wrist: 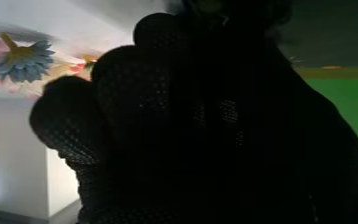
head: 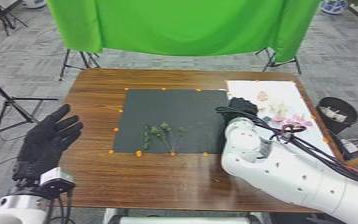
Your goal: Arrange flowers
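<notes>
Just right of the right hand, find the flowers, likely an easy reach, but can't tell that hand's grip.

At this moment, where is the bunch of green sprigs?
In the head view, the green sprigs lie on the near part of the dark mat, left of the right hand.

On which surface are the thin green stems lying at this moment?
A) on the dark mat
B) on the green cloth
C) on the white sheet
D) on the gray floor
A: the green stems lie on the lower part of the dark mat, to the left of the white sheet with the pink flowers.
</notes>
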Tool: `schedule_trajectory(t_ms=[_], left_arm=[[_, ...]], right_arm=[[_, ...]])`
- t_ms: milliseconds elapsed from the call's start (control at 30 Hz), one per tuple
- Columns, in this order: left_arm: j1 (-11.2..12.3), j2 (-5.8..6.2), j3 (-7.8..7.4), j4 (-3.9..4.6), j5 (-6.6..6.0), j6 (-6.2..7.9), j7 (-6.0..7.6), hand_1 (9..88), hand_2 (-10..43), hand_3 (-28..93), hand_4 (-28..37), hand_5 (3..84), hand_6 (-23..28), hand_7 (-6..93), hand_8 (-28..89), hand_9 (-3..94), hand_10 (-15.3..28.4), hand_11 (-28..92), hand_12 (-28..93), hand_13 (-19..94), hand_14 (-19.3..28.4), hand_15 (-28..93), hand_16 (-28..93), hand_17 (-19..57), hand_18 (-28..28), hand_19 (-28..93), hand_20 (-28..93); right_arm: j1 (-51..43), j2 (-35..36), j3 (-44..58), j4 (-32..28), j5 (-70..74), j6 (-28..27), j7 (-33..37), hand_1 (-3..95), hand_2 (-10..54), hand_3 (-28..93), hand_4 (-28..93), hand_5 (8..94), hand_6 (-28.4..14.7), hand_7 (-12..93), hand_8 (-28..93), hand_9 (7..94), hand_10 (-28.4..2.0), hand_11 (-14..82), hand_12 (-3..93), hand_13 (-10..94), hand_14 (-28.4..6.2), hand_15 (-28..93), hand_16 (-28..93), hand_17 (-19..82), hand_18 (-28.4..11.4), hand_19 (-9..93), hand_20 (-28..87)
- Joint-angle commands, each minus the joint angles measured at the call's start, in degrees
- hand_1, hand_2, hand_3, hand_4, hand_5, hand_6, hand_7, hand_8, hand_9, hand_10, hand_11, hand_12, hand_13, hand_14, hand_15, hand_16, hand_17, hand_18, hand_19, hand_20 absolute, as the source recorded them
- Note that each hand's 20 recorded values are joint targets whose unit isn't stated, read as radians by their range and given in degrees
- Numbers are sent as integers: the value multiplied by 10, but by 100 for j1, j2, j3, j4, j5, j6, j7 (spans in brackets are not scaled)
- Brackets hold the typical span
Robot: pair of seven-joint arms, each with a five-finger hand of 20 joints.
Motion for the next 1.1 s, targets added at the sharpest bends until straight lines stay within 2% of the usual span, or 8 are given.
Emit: schedule_trajectory(t_ms=[33,467,567,733,933,1033,1067,1100], left_arm=[[119,50,-32,-11,-114,8,120,301,73,653,-207,386,101,97,-77,321,188,286,106,175,233,474,-111,-101,203,417,72],[374,454,-14,-60,-511,186,698,300,74,653,-208,386,101,98,-78,320,189,286,106,176,234,475,-111,-102,203,417,72],[378,373,-62,-52,-411,141,591,301,74,653,-208,386,101,98,-78,321,189,286,106,175,233,475,-111,-102,203,418,72],[471,458,-75,-70,-494,188,714,300,74,653,-208,386,101,98,-77,321,188,287,106,176,232,475,-111,-102,203,418,72],[652,375,-279,-129,-370,214,620,301,74,653,-209,386,101,98,-77,321,189,287,106,175,233,475,-111,-102,203,418,71],[782,393,-372,-174,-402,243,647,300,74,654,-209,386,101,98,-77,321,189,286,106,175,233,474,-111,-101,203,417,71],[801,471,-362,-168,-470,264,767,300,74,654,-209,386,102,97,-77,321,188,286,106,175,233,474,-111,-101,203,418,72],[816,422,-404,-174,-413,243,676,300,74,654,-209,386,102,97,-77,321,188,286,106,175,233,474,-111,-101,203,418,72]], right_arm=[[-214,183,92,-1,186,266,-102,590,-70,693,-270,822,-43,212,167,882,-132,306,257,854,-66,582,164,613,-132,932,32],[255,231,-202,-1,-349,1311,-124,563,-85,773,-273,844,-46,209,262,901,-116,326,276,877,-52,613,176,632,-124,932,164],[316,256,-226,-44,-419,1402,-109,560,-87,780,-270,846,-45,210,266,903,-117,330,278,878,-51,620,177,635,-126,932,181],[416,255,-256,-128,-460,1467,-124,555,-91,789,-265,849,-45,211,273,904,-117,337,281,882,-51,627,179,635,-131,932,208],[288,265,-110,-508,-447,1404,-68,549,-94,797,-256,855,-44,210,275,910,-115,340,281,889,-52,631,179,641,-137,932,232],[81,232,42,-748,-490,1327,-81,548,-95,798,-253,858,-45,209,277,915,-116,342,279,893,-52,631,179,644,-139,932,243],[61,225,55,-817,-500,1324,-74,549,-95,798,-252,859,-45,209,277,916,-116,343,278,894,-52,632,179,645,-140,932,245],[-37,227,107,-902,-511,1294,-53,549,-95,799,-251,859,-45,208,278,917,-115,343,278,895,-53,632,179,646,-141,932,248]])
